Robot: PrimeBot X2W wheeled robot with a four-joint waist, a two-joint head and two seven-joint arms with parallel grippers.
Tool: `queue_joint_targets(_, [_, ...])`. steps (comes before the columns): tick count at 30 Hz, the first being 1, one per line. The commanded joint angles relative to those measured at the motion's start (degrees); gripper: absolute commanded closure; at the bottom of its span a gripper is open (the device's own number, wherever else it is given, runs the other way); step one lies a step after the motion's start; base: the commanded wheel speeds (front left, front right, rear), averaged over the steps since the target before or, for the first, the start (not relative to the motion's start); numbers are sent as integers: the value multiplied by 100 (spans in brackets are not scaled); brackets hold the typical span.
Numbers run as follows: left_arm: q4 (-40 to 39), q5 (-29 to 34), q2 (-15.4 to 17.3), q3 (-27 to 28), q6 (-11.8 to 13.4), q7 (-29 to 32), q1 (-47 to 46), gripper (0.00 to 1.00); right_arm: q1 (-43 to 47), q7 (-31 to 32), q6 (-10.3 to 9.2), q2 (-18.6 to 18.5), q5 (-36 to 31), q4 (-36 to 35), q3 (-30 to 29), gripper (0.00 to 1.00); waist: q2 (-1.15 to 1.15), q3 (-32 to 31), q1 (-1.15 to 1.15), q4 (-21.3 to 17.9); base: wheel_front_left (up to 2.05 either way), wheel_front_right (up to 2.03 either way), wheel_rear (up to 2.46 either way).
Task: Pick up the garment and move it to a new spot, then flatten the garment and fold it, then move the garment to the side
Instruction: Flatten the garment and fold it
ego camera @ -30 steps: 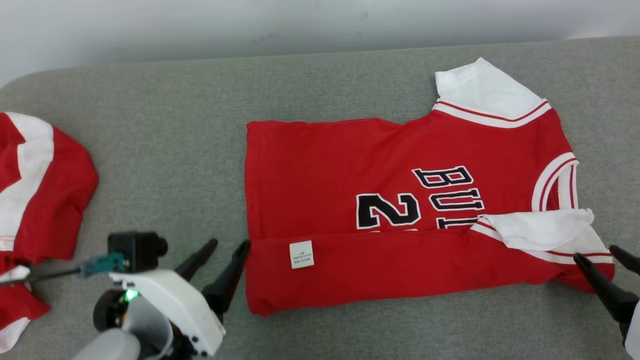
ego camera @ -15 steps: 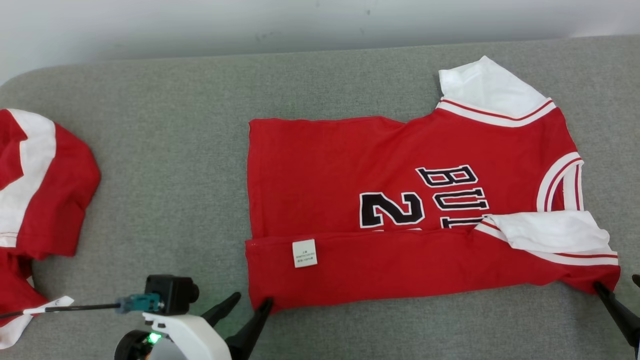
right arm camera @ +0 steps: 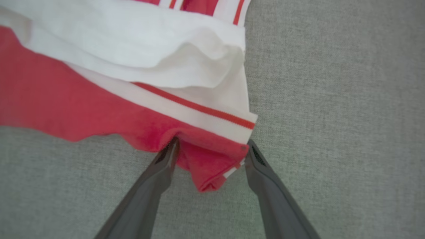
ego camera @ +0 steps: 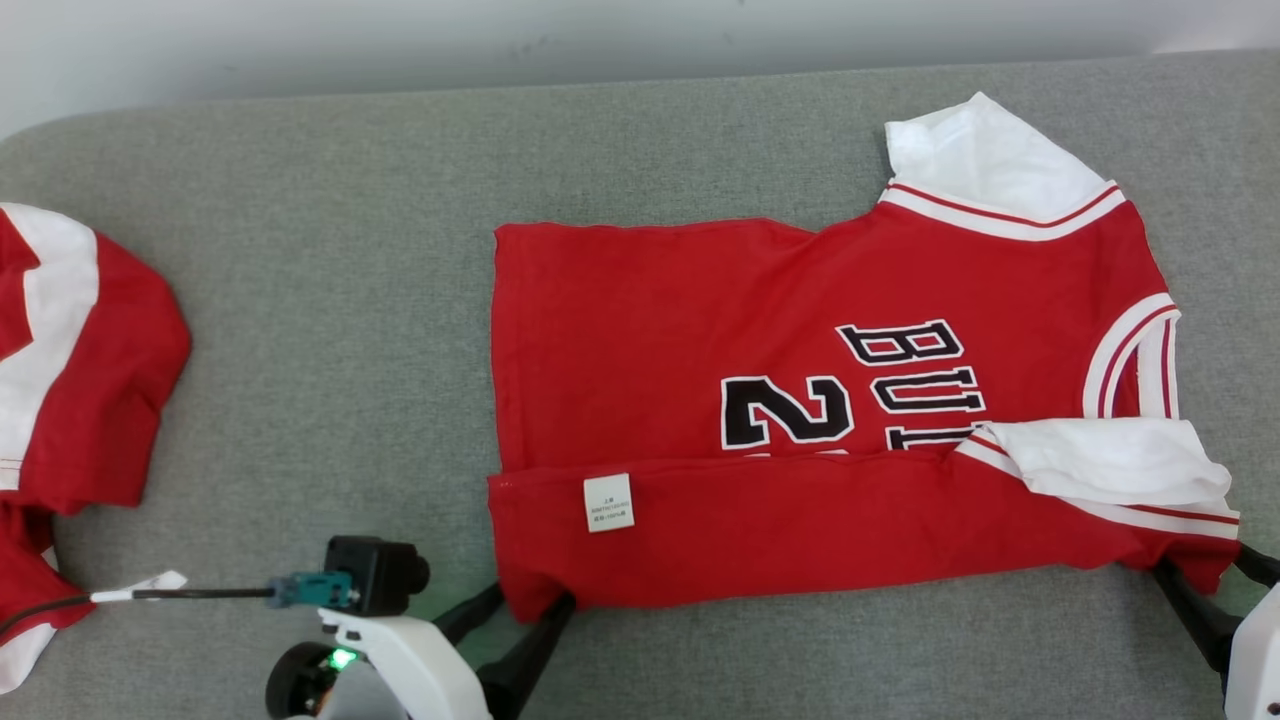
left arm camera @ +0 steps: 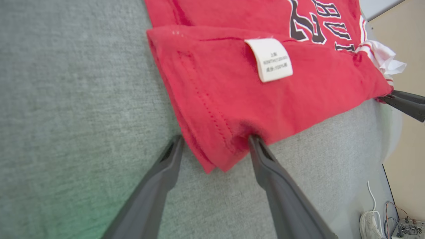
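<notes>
1. The head view gives the overall layout. The red jersey (ego camera: 800, 400) lies spread on the grey desk (ego camera: 300, 300), right of centre, with its neck end toward the robot's right. The near long side is folded up over the front, so the fold cuts into the black "2" and "BU" lettering.
2. A white care label (ego camera: 608, 502) sits on that folded strip. A white sleeve (ego camera: 1110, 460) is flopped over the strip's right end.
3. Way over at the desk's left edge there's a second garment (ego camera: 80, 380), red and white and bunched up, well apart from the jersey.
4. The left pincer (ego camera: 530, 597) is at the jersey's near left corner, and the right pincer (ego camera: 1200, 565) is at the near right corner.
5. The left wrist view gets in close. The left pincer's fingers are spread wide with the hem corner poking down between them. The right-hand tip is tucked against the cloth, and nothing is clamped. You can also see the hem stitching here, plus a dark finger of the other pincer at the far end of the fold.
6. The right wrist view shows the same deal. The fingers are apart, straddling the red corner with its white-and-red trim. Both tips touch the fabric, but it isn't pinched.
</notes>
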Motion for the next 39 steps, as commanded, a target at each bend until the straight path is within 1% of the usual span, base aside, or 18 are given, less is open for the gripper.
queue_joint_targets(1, [109,-67,-89,-147,-42,118,73,0,-64,12,1,-1,58,71,86,0,0,1,0,-1,0,0,0])
queue_joint_targets(6, [220,-165,-195,-214,-202,194,22,1,-114,-19,1,-44,217,163,263,0,0,5,0,20,0,0,0])
queue_joint_targets(7, [253,-182,-217,-224,-232,219,-7,18,-122,-30,1,-63,239,175,275,0,0,8,0,29,0,0,0])
queue_joint_targets(8, [298,-199,-241,-227,-270,230,-35,57,-131,-28,1,-77,272,189,286,8,0,9,0,36,0,0,0])
queue_joint_targets(9, [346,-218,-252,-230,-300,258,-77,80,-143,-35,1,-91,312,181,312,49,0,10,0,39,0,0,0])
queue_joint_targets(10, [390,-230,-260,-238,-339,270,-123,100,-160,-46,1,-92,375,182,321,62,0,12,0,37,0,0,0])
queue_joint_targets(11, [419,-253,-280,-215,-377,261,-172,100,-188,-67,1,-103,424,185,319,90,0,18,0,34,0,0,0])
queue_joint_targets(12, [451,-298,-297,-171,-414,256,-229,100,-213,-83,1,-125,466,195,317,100,0,23,0,33,0,0,0])
queue_joint_targets(17, [533,-436,-312,-15,-570,231,-391,100,-363,-71,-2,-207,756,124,296,100,0,-15,0,19,0,0,0])
queue_joint_targets(21, [313,-766,-196,255,-665,190,-380,100,-472,-36,-2,-323,1158,-24,93,100,0,-115,0,16,0,0,0])
queue_joint_targets(23, [138,-856,-64,356,-687,261,-363,100,-495,65,-2,-434,1380,-96,-11,100,0,-174,0,29,0,0,0])
queue_joint_targets(26, [-168,-1022,92,499,-681,327,-329,100,-543,230,-2,-603,1705,-224,-187,100,0,-263,0,53,0,0,0])
queue_joint_targets(29, [-496,-1134,204,628,-631,305,-224,100,-471,419,-2,-677,1986,-330,-387,100,0,-363,0,75,0,0,0])
queue_joint_targets(32, [-778,-1199,279,694,-565,265,-96,100,-294,611,-2,-735,2104,-428,-559,100,0,-447,0,93,0,0,0])
queue_joint_targets(35, [-995,-1185,356,648,-495,245,101,100,-53,825,-2,-783,2194,-524,-646,100,0,-497,0,100,0,0,0])
queue_joint_targets(39, [-1221,-1199,433,510,-464,218,454,100,459,1165,-2,-894,2392,-688,-704,100,0,-581,0,112,0,0,0])
